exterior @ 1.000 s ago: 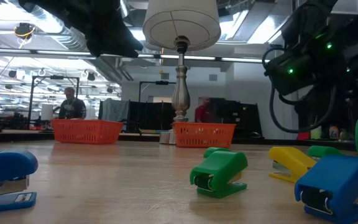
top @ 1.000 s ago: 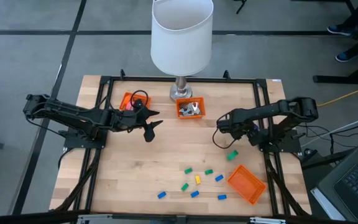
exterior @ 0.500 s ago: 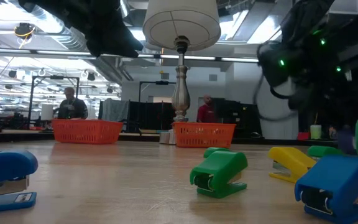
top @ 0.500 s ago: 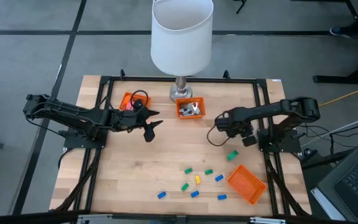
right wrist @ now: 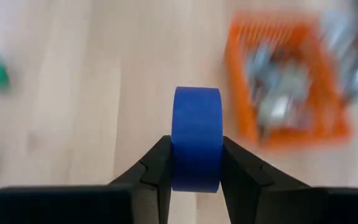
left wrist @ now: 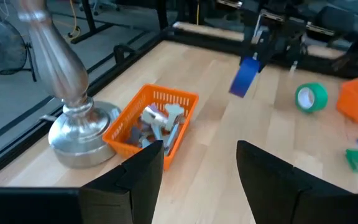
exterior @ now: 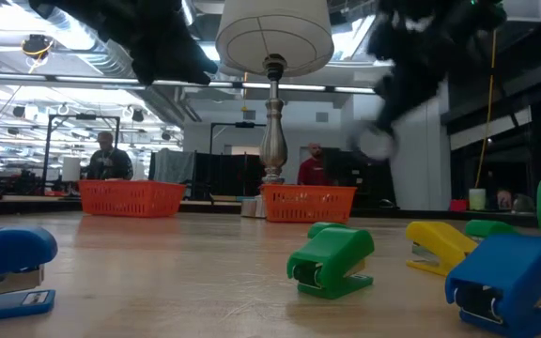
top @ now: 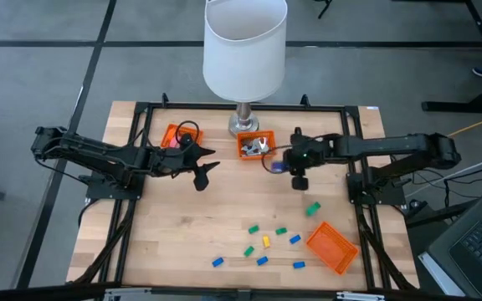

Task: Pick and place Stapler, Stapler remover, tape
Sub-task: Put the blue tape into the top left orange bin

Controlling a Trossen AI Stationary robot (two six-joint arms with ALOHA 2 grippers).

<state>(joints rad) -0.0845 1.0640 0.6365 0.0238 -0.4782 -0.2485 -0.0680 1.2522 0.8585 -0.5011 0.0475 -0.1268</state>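
Observation:
My right gripper [top: 284, 164] hangs over the table just right of the orange basket of pale silvery pieces [top: 256, 146], shut on a blue roll of tape [right wrist: 196, 138]. The left wrist view also catches that blue roll [left wrist: 247, 76], well above the wood. A green roll [top: 313, 209] stands on edge on the table. Pink and red rolls sit in a second orange basket [top: 176, 135] at the far left. Small blue, green and yellow staplers [top: 265, 241] lie scattered near the front. My left gripper [top: 201, 171] is open, hovering near the left basket. My right gripper pinches the blue roll across its width, one finger [right wrist: 160, 163] on each flat side [right wrist: 195, 171]. The curved band faces the wrist camera. The roll is lifted clear of the table.
A lamp's metal base [top: 243, 125] stands at the far edge behind the middle basket, its white shade [top: 244, 46] above. A third orange basket [top: 333, 247] sits tilted at the near right. Bare wood lies between the baskets and the staplers. People show in the room beyond.
My right arm has stretched out from the table's right side and its gripper has swung quickly left and toward the far edge, ending beside the basket of silvery pieces; the low view shows it blurred and higher than before.

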